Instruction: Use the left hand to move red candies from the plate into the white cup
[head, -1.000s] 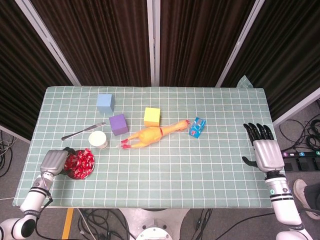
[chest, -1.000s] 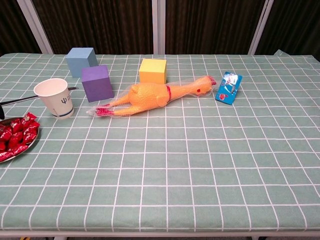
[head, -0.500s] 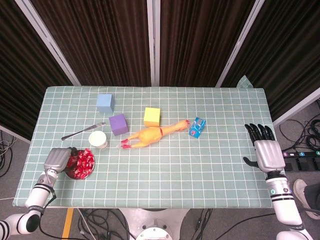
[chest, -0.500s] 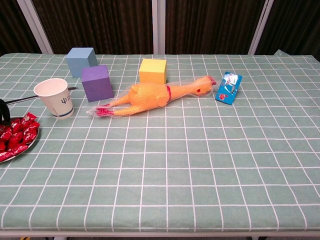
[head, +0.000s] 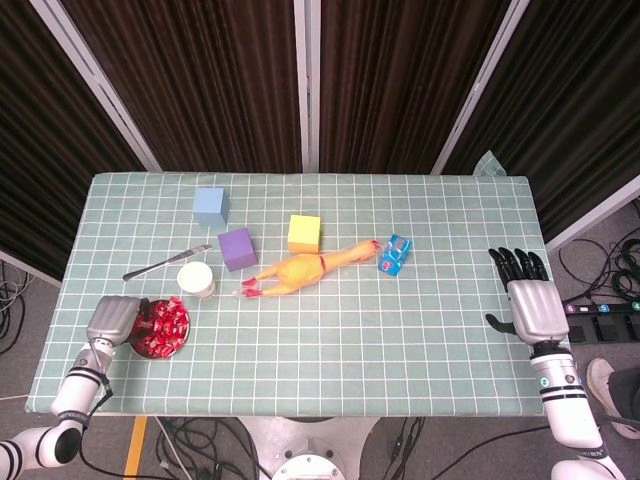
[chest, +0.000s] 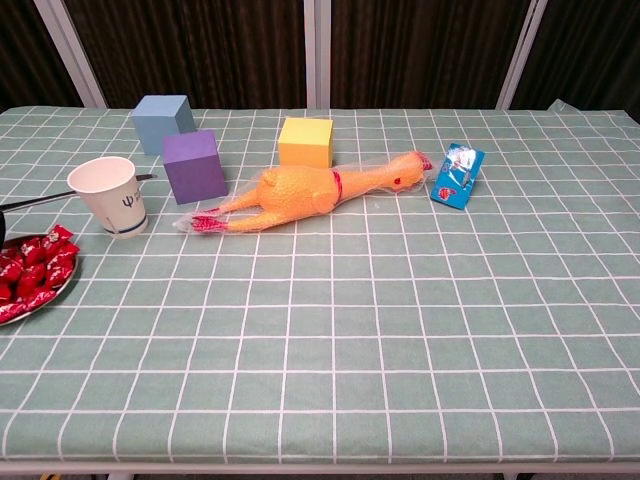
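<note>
Two robot hands at a checked green table with red candies heaped on a plate at the near left.

The left robot hand sits over the plate's left edge, back up — whether it holds a candy cannot be told. The white cup stands upright just beyond the plate, a knife further back. The right robot hand rests at the near right edge, fingers spread and holding nothing. Mid-table lie a rubber chicken, purple cube, yellow cube, blue cube and blue packet.
</note>
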